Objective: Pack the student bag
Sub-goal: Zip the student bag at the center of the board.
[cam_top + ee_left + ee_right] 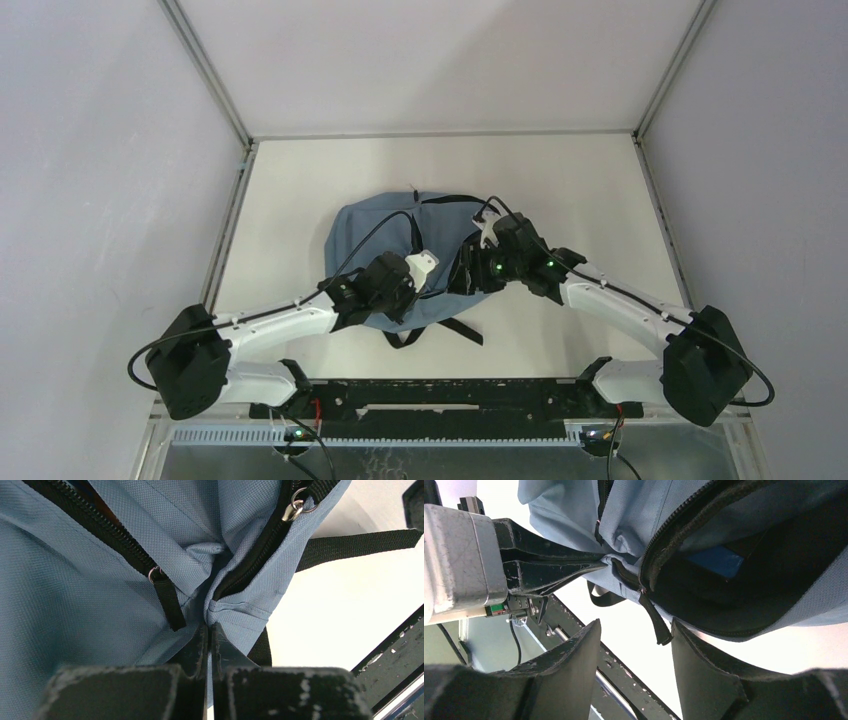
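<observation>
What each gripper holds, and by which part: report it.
Left gripper pinches the student bag by fabric at the end of its zip; right gripper holds nothing.

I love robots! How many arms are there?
2. Left arm, on the left, its gripper pinching the bag; right arm, on the right, gripper open by the bag's zip.

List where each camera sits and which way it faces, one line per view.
Top: fixed above and behind the arms, looking down on table and bag; both arms, left claw and right claw show.
Left wrist: looks along its own shut fingers at bag fabric pinched beside a zip.
Right wrist: looks between its own open fingers into the bag's open mouth; the left claw shows too.
Shared: both wrist views show the pinched bag corner.
</observation>
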You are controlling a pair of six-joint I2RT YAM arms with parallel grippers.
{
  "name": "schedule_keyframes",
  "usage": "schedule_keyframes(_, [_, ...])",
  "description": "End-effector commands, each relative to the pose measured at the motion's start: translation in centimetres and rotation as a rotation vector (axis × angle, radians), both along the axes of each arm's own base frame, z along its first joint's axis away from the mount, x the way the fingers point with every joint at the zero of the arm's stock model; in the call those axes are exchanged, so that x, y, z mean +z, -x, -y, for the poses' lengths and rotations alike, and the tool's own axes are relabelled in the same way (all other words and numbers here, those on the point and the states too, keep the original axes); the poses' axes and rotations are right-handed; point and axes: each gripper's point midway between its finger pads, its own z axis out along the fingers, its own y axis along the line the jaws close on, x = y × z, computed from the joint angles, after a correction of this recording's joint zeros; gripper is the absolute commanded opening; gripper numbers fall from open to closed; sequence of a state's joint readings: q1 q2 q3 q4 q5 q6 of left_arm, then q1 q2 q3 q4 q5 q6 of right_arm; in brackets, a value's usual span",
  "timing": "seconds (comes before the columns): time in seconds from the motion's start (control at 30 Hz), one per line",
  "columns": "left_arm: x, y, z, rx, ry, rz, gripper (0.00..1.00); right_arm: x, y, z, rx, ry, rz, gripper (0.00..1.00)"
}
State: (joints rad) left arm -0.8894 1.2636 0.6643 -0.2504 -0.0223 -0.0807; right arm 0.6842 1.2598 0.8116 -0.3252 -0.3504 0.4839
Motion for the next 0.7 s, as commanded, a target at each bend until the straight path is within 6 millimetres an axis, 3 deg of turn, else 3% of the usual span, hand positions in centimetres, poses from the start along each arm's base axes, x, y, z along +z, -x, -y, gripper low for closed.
schedule_keyframes(0.0, [1.5, -0.6, 1.0, 0.006, 0.038, 0.002, 0.0, 1.1, -1.1, -0.9, 0.001, -0.037, 0.058, 0.6])
schedule_keyframes(0.33, [1.5, -0.5, 0.9, 0.005, 0.036, 0.003, 0.0, 0.1, -2.0, -1.2, -0.016, -0.033, 0.04, 0.42])
schedule_keyframes(0.43, [1.4, -0.5, 0.9, 0.005, 0.035, 0.002, 0.0, 0.0, -2.2, -0.9, -0.028, -0.028, 0.039, 0.3])
schedule_keyframes(0.53, [1.4, -0.5, 1.0, 0.004, 0.036, 0.002, 0.0, 0.2, -2.3, -0.7, -0.035, -0.026, 0.04, 0.02])
schedule_keyframes(0.67, [1.4, -0.5, 0.9, 0.003, 0.033, 0.004, 0.0, 0.5, -2.5, 0.3, -0.057, -0.005, 0.061, 0.0])
